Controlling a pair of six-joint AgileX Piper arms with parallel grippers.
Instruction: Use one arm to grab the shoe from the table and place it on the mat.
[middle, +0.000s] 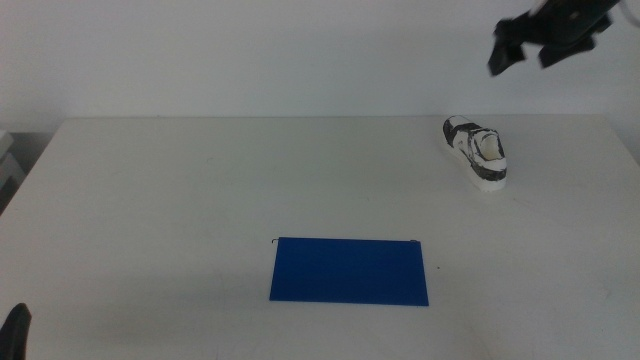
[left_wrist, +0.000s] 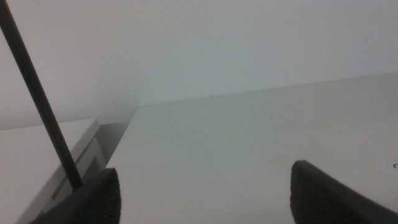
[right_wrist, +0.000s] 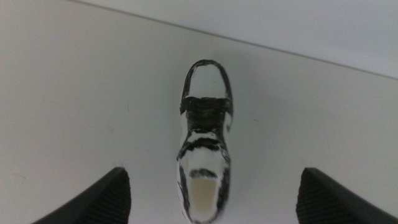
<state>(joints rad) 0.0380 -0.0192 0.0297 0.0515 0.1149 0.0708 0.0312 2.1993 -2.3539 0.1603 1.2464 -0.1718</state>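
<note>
Overhead, we see the right gripper (middle: 530, 55) hanging above the white-and-black sneaker (middle: 477, 152) at the surface's (middle: 180, 200) far right, jaws spread wide and empty, while the blue mat (middle: 349, 270) lies well apart near the front and the left gripper (left_wrist: 205, 193) waits open low.

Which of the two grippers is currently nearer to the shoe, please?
The right. The right gripper hangs open in the air above the shoe, which shows between its jaws in the right wrist view. The left gripper waits at the table's opposite near corner.
</note>
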